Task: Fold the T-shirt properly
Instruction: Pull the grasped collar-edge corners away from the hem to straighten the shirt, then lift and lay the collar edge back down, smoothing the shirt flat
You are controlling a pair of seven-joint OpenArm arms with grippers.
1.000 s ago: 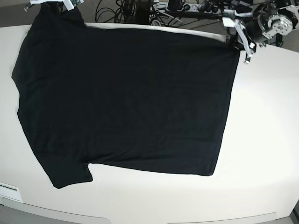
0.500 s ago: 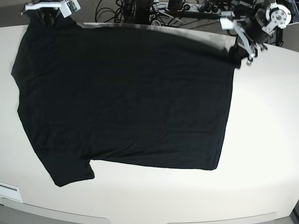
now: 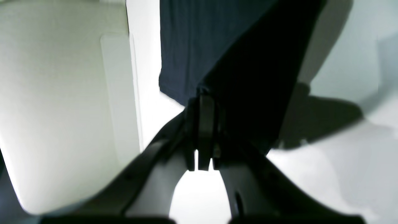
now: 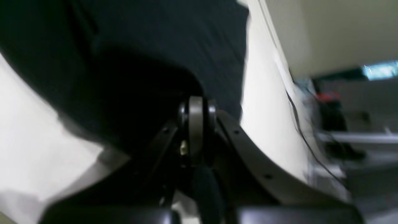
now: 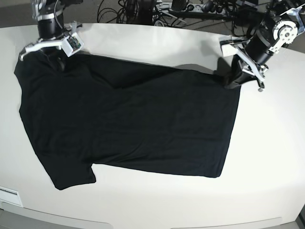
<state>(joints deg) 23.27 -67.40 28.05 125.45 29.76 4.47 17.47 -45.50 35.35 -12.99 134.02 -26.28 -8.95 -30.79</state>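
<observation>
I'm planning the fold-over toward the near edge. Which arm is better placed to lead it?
Neither clearly: the left gripper and the right gripper are each shut on a far corner of the T-shirt, lifting that edge. Probably both move together.

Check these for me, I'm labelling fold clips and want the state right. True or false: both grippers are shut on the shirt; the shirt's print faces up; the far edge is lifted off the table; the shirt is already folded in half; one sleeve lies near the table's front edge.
1. Both the left gripper and the right gripper are shut on the T-shirt. True.
2. The print faces up. False: only plain black cloth shows.
3. The far edge is lifted off the table. True.
4. The shirt is folded in half. False: it is mostly spread out flat.
5. One sleeve lies near the front edge. True.
</observation>
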